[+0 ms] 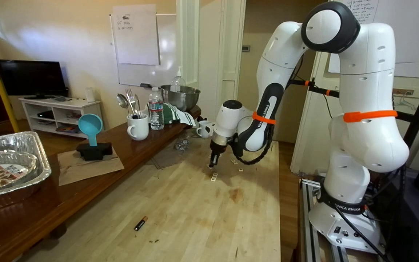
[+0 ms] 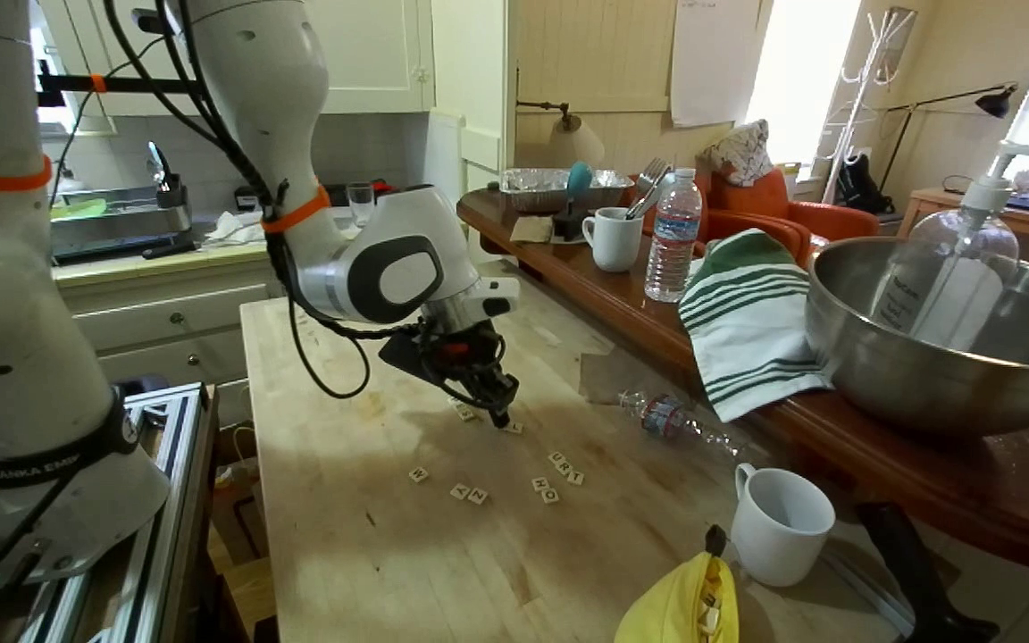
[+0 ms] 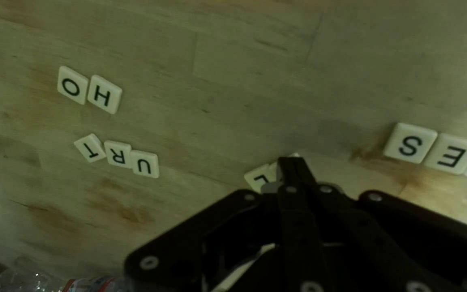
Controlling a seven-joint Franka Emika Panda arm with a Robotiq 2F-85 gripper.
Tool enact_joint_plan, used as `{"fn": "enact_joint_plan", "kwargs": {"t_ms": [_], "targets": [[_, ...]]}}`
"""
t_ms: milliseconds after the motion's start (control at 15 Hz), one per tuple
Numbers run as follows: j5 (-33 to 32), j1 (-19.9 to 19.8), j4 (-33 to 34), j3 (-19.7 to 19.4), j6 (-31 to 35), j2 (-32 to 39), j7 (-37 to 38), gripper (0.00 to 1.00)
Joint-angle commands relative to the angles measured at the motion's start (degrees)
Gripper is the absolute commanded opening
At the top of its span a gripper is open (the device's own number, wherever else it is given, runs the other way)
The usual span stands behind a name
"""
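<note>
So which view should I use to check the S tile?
The wrist view: there the S tile lies uncovered, its letter large and plain, beside the E tile. In both exterior views, small pale tiles show near the gripper, but I can't read an S on any, so I can't single it out.

wrist view: tiles O, H [image 3: 104, 94], tiles T, R, U [image 3: 118, 154] lying left of gripper [image 3: 293, 160] | L tile [image 3: 259, 177] peeking out beside it | tiles S, E [image 3: 421, 147] sitting right | in an exterior view, arm link [image 1: 266, 109] above it reading FRANKA EMIKA
</note>
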Motion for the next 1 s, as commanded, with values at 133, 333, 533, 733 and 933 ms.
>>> {"fn": "enact_joint_plan", "kwargs": {"t_ms": [133,333,533,733,933], "targets": [[5.3,-2.47,3.94,2.09,1.57,6.02,0.95,0.0],[7.16,-3.53,5.67,2.38,1.0,7.1,0.91,0.0],[8.63,-4.54,7.2,2.36,0.46,8.15,0.91,0.0],[9.68,-5.67,8.36,2.07,0.0,8.88,0.84,0.0],[11.0,-7.88,8.05,3.57,-0.35,8.07,0.03,0.0]]}}
